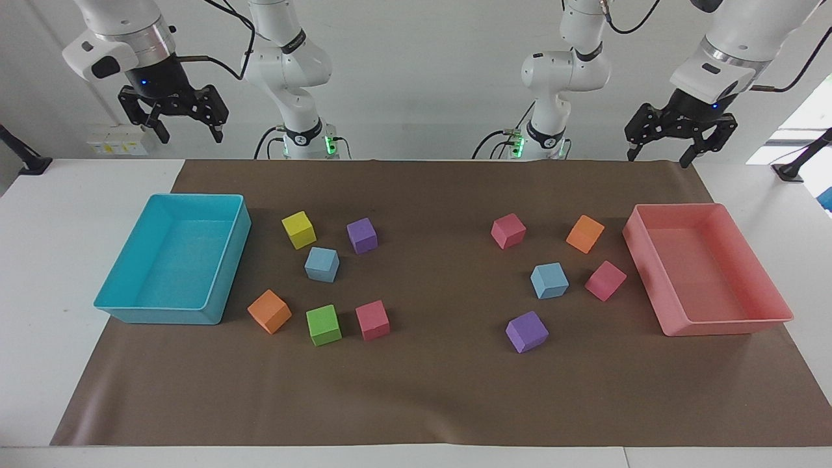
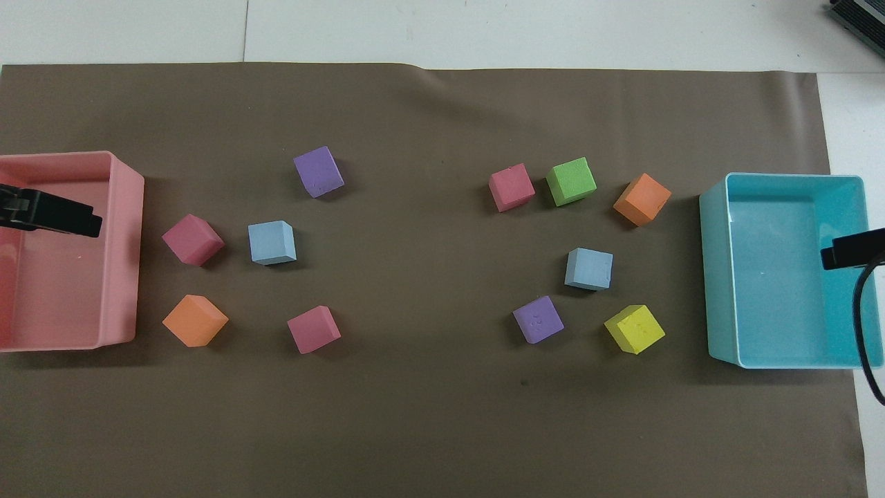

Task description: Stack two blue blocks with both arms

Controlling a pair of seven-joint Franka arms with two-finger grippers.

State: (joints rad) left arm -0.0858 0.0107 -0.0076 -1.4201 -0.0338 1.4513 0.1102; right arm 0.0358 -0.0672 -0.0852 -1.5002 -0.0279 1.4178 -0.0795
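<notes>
Plainly, two matte light-blue cubes are seen apart on the brown mat: one blue block (image 1: 322, 264) toward the released right pincer (image 1: 188, 133), the other blue block (image 1: 549, 280) toward the released left pincer (image 1: 658, 155).

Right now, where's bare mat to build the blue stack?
The middle strip between the purple cube and the pink cube is bare, as is the mat's edge farthest from the robots. Crowded: the clusters around each blue block, beside the cyan tray and pink tray.
</notes>
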